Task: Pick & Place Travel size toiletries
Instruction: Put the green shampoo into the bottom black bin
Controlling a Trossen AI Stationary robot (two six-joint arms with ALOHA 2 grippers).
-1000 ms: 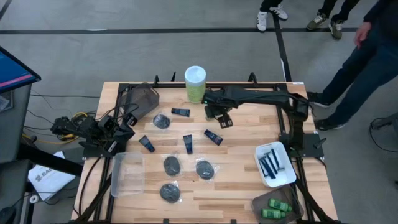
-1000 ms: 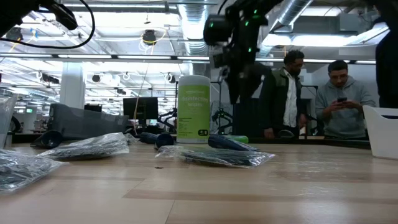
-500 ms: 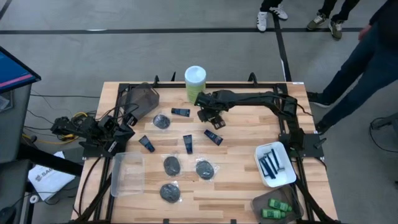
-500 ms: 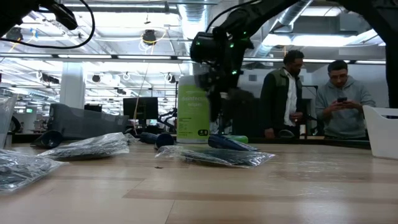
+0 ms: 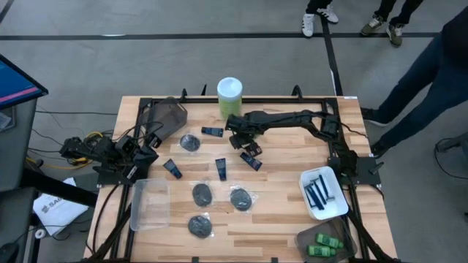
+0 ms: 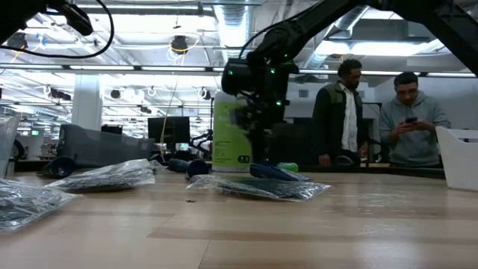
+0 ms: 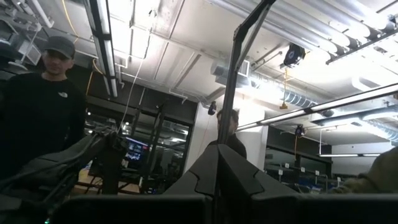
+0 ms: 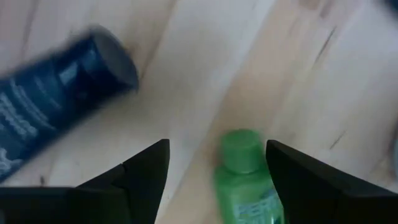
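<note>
We find canister [image 5: 229,97] upper centre, tubes [image 5: 219,169] and discs [image 5: 202,193] mid-table, razor tray [image 5: 336,202] right, bottle bin [image 5: 306,238] lower right.

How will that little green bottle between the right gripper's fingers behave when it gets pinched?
The small green bottle lies on its side on the wooden table, so it may roll if nudged. Its glossy round body could slip between the open right gripper's fingers. It looks light.

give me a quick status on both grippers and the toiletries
Right gripper open, fingers either side of a small green bottle lying on the table, not gripped yet. Navy tube lies close beside it. Left gripper shut, parked at the table's left edge.
</note>
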